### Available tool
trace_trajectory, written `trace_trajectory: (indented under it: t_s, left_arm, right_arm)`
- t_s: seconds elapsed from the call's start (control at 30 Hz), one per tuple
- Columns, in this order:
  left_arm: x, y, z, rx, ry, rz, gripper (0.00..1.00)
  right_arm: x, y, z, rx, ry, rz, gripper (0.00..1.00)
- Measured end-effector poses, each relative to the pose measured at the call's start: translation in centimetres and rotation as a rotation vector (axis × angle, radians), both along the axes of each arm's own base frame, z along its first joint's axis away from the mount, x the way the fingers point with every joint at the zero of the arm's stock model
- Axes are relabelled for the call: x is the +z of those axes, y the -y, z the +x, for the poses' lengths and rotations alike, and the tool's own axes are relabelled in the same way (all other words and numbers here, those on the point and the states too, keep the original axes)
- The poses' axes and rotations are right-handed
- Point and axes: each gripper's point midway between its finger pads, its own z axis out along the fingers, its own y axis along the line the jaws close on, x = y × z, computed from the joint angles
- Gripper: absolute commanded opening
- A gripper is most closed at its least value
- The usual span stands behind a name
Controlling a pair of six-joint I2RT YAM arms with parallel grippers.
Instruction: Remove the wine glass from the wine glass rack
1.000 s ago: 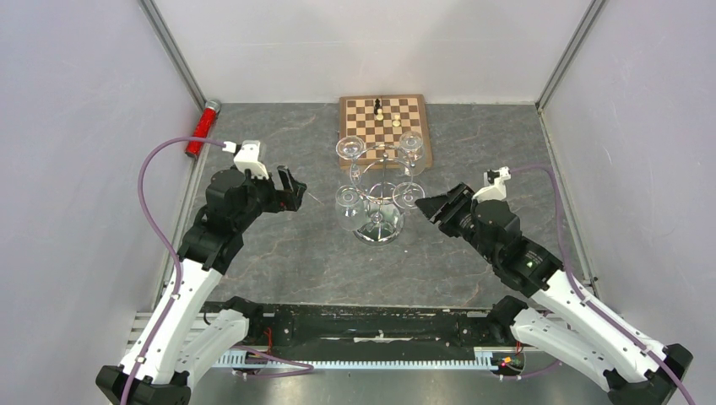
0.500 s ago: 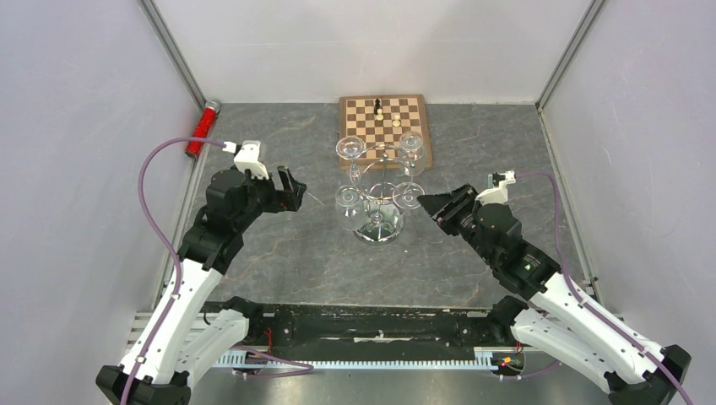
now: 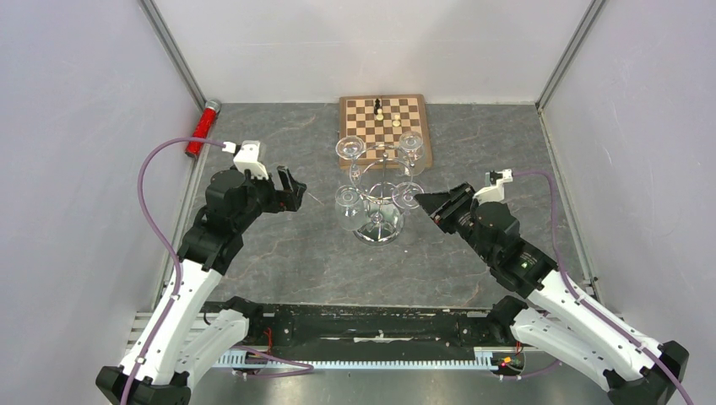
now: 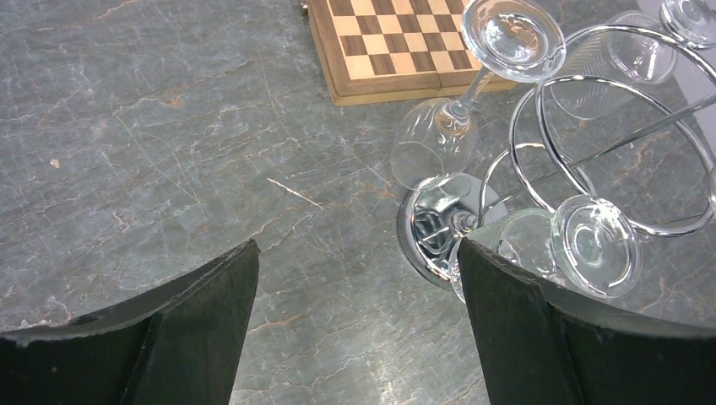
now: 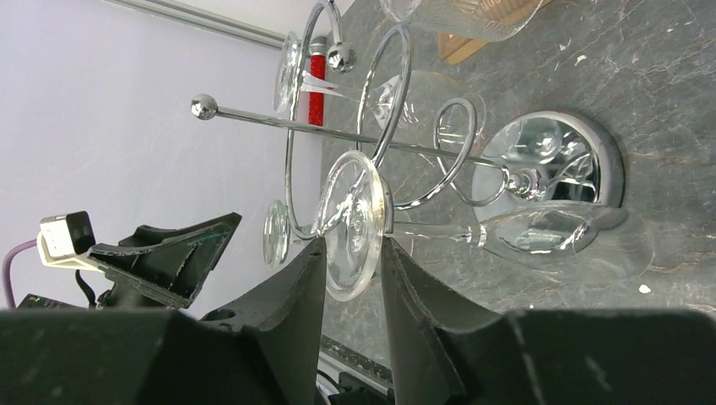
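Grey stone worktop (image 3: 287,253), wine glass rack (image 3: 382,181) at centre. Your wine glass (image 5: 350,224) hangs foot-up, stem vertical, at rack's 4 o'clock. Right gripper (image 5: 352,249) nearer, jaws straddling foot, contact unclear. Left gripper (image 3: 297,190) wide open, 9 o'clock.

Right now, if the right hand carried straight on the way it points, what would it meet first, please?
The foot of the nearest hanging glass, which sits between the fingers of the right hand in the wrist view. Whether they touch it I cannot tell. Beyond it stands the rack.
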Motion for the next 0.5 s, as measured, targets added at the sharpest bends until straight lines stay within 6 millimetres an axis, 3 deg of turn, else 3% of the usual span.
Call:
trace_trajectory:
  t_s: [0.5]
  left_arm:
    - [0.17,-0.03,-0.09,0.0,0.006,-0.002,0.93]
  right_arm:
    - [-0.67,-0.68,-0.27,0.032,-0.019,0.017,0.21]
